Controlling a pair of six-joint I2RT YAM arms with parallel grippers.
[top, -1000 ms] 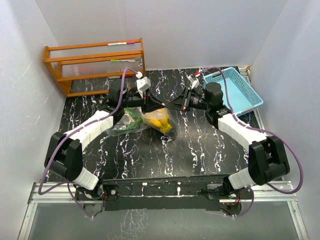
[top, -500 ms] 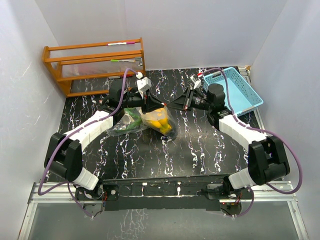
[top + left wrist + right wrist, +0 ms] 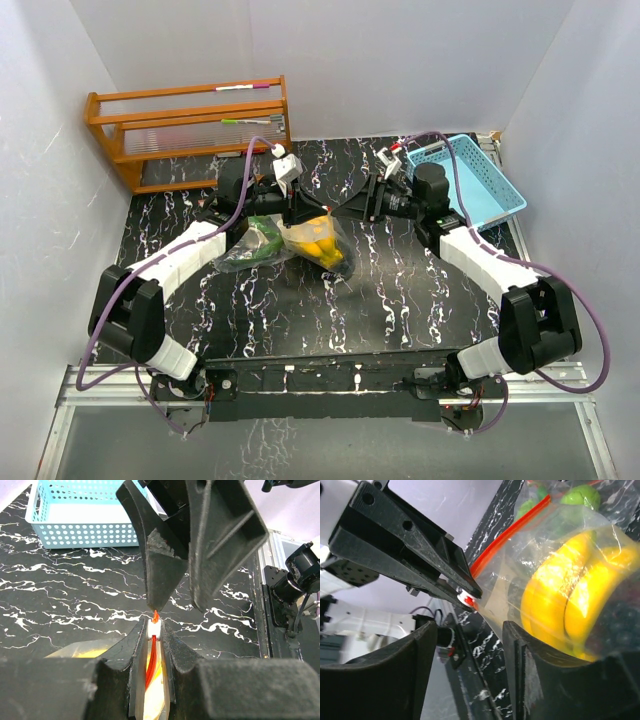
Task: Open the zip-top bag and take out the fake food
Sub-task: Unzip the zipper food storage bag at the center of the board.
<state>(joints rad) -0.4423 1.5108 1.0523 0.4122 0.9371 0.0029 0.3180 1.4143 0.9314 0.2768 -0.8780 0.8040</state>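
A black table point(image 3: 390, 300) veined with white marbling carries several things. A wooden rack point(image 3: 190, 130) stands at the far left corner, and a light-blue perforated basket point(image 3: 478, 185) sits at an angle in the far right corner. Between them, nearer the table's middle, a clear zip-top bag point(image 3: 245, 255) of fake food point(image 3: 322, 247) is held up by the left gripper, well apart from both.

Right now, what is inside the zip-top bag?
Through the clear zip-top bag, a bunch of yellow bananas and something dark show. Whatever lies beneath or behind them is covered.
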